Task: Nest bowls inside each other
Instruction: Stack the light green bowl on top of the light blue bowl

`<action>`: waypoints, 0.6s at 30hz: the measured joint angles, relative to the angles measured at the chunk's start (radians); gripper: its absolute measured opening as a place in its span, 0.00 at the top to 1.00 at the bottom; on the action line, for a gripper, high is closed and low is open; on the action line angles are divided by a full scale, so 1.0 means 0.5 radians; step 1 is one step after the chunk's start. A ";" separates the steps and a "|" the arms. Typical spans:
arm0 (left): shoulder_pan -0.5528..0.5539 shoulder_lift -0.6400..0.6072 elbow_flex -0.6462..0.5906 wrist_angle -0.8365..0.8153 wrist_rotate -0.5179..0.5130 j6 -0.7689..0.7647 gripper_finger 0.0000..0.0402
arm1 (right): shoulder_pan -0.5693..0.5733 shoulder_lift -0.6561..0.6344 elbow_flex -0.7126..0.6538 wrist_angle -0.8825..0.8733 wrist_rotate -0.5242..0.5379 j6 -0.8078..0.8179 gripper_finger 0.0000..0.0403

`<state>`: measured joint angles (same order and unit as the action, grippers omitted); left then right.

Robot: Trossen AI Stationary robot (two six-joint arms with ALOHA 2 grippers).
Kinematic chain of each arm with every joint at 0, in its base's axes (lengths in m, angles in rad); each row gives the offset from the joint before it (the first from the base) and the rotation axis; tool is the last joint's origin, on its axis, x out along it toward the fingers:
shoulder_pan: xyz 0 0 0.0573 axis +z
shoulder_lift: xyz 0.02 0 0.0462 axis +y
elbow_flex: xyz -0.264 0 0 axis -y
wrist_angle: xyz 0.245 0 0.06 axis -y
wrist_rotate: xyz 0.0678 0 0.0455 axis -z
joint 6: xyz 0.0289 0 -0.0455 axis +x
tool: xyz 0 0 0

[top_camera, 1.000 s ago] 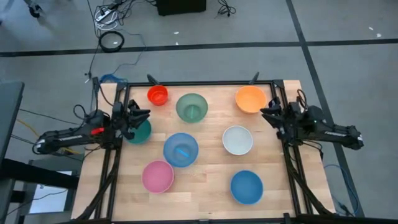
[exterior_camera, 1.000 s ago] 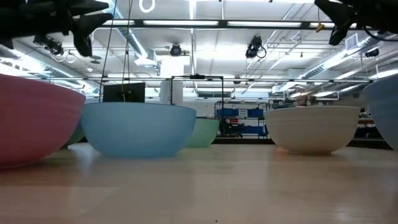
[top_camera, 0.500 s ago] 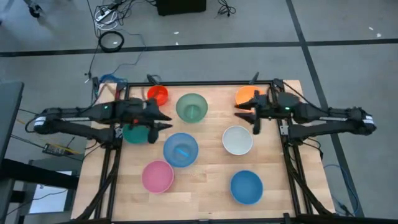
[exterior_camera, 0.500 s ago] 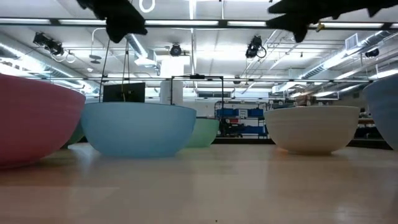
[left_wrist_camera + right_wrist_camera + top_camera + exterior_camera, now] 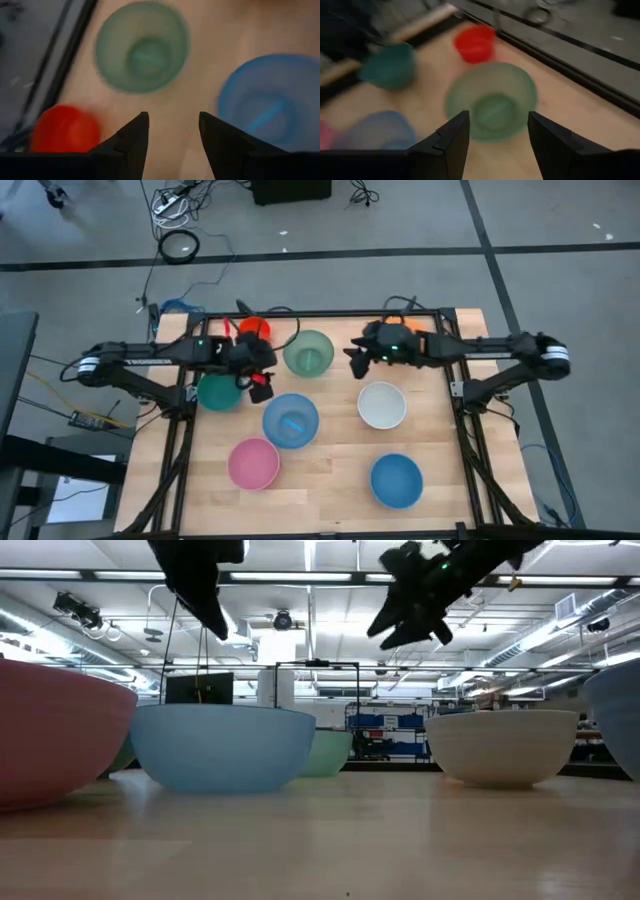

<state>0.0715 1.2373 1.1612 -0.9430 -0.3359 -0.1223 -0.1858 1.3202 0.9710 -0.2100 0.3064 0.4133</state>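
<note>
Several round bowls stand upright on the wooden table: red (image 5: 256, 329), green (image 5: 308, 352), teal (image 5: 216, 393), light blue (image 5: 290, 420), white (image 5: 382, 405), pink (image 5: 253, 463) and blue (image 5: 396, 480). The orange bowl (image 5: 414, 327) is mostly hidden under my right arm. My left gripper (image 5: 260, 380) hangs open above the table between the teal and green bowls, slanting down; its fingers (image 5: 131, 140) are empty. My right gripper (image 5: 354, 361) is open in the air just right of the green bowl (image 5: 490, 100), pointing toward it.
A black frame (image 5: 320, 313) runs along the table's far and side edges. Bare wood lies between the green and white bowls and along the near edge. Cables and a dark box lie on the floor beyond the far edge.
Both arms have swung in from the table's side edges toward its middle. My left gripper has gone right, past the teal bowl, and tipped downward. My right gripper has gone left, over the orange bowl toward the green one. No bowl has moved.
</note>
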 joint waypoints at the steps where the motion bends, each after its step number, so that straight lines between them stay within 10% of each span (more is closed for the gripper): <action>1: 0.000 0.000 0.009 -0.054 -0.034 -0.023 0.55 | -0.013 0.056 0.053 -0.065 0.030 -0.008 0.53; 18: -0.045 -0.150 0.022 -0.176 -0.053 -0.214 0.55 | -0.196 0.847 0.708 -0.519 -0.053 0.005 0.53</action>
<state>0.0490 1.1621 1.1721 -1.0310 -0.3622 -0.2295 -0.2840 1.7434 1.3251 -0.4696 0.2797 0.4156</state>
